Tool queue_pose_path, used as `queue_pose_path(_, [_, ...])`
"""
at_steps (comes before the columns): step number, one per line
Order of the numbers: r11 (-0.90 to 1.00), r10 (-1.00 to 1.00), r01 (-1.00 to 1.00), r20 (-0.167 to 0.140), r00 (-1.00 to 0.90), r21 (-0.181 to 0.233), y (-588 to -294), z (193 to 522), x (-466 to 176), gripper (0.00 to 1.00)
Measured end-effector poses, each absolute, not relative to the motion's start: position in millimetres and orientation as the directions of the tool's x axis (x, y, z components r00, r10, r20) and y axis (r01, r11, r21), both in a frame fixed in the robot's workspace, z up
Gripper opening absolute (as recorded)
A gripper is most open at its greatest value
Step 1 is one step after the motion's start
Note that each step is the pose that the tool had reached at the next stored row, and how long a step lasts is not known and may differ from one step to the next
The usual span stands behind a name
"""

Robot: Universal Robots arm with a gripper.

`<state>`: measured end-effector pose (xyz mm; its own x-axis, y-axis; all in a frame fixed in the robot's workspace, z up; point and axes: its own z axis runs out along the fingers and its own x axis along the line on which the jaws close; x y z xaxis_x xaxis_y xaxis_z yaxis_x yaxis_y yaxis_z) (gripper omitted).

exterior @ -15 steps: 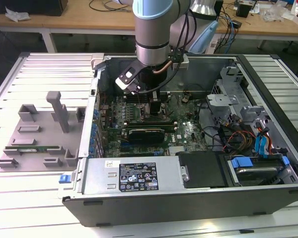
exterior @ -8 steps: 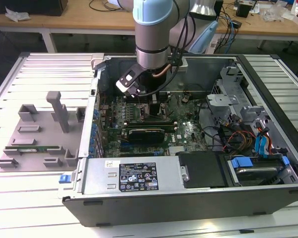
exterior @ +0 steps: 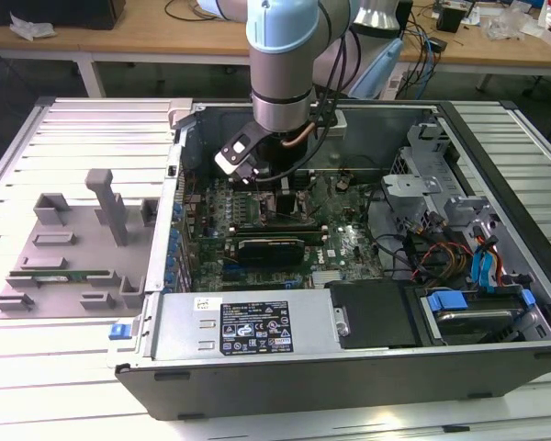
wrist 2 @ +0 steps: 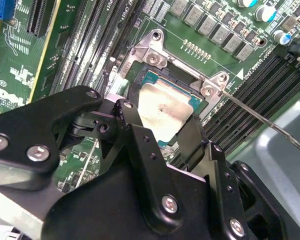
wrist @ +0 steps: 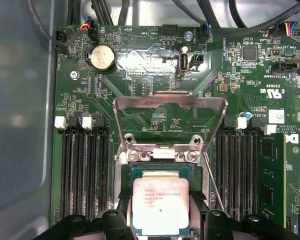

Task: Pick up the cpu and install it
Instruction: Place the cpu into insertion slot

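White slatted bench (exterior: pixel 64 367) nearest me carries the open computer case (exterior: pixel 349 377), with a grey fixture tray (exterior: pixel 73 262) on the exterior view's left. Inside, over the green motherboard (wrist: pixel 155 107), my gripper (wrist 2: pixel 160 127) pinches the cpu (wrist 2: pixel 162 107) by two opposite edges, right at the socket, whose metal frame (wrist: pixel 170 102) stands hinged open. Memory slots (wrist: pixel 85 170) crowd both sides. A wooden bench (exterior: pixel 119 41) stands farthest.

**A robotics lab bench for computer assembly**

A lab or workshop is indicated. An opened computer case (exterior: pixel 349 377) is laid on a white slatted table (exterior: pixel 46 395), and a robot arm (exterior: pixel 285 64) is lowered into it. A grey moulded fixture (exterior: pixel 64 248) is placed beside the case. Wooden benches (exterior: pixel 119 41) strewn with cables (exterior: pixel 426 55) are seen behind.
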<state>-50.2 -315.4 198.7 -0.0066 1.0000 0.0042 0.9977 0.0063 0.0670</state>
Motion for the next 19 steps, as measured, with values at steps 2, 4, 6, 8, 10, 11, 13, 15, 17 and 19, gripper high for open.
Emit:
queue_pose_path(2, [0.001, 1.000, 0.998, 0.004, -0.002, 0.067, -315.5, 198.5, -50.3, 0.55])
queue_pose_path(4, [0.001, 1.000, 0.998, 0.004, -0.001, 0.067, -315.6, 198.3, -50.3, 0.55])
queue_pose_path(6, [0.001, 1.000, 0.998, 0.004, -0.002, 0.067, -315.6, 198.0, -50.3, 0.55])
queue_pose_path(8, [0.001, 1.000, 0.998, 0.004, -0.002, 0.067, -315.6, 198.0, -50.3, 0.55])
queue_pose_path(10, [0.001, 1.000, 0.998, 0.004, -0.002, 0.067, -315.7, 197.9, -50.3, 0.55])
queue_pose_path(11, [0.001, 1.000, 0.998, 0.004, -0.002, 0.067, -315.7, 197.8, -50.3, 0.55])
queue_pose_path(13, [0.001, 1.000, 0.998, 0.004, -0.002, 0.067, -316.4, 198.0, -50.3, 0.55])
queue_pose_path(15, [0.001, 1.000, 0.998, 0.004, -0.002, 0.067, -316.4, 197.9, -50.3, 0.55])
queue_pose_path(17, [0.001, 1.000, 0.998, 0.004, -0.002, 0.067, -316.5, 197.9, -49.6, 0.55])
queue_pose_path(19, [0.001, 1.000, 0.998, 0.004, -0.002, 0.067, -316.4, 197.9, -49.5, 0.55])
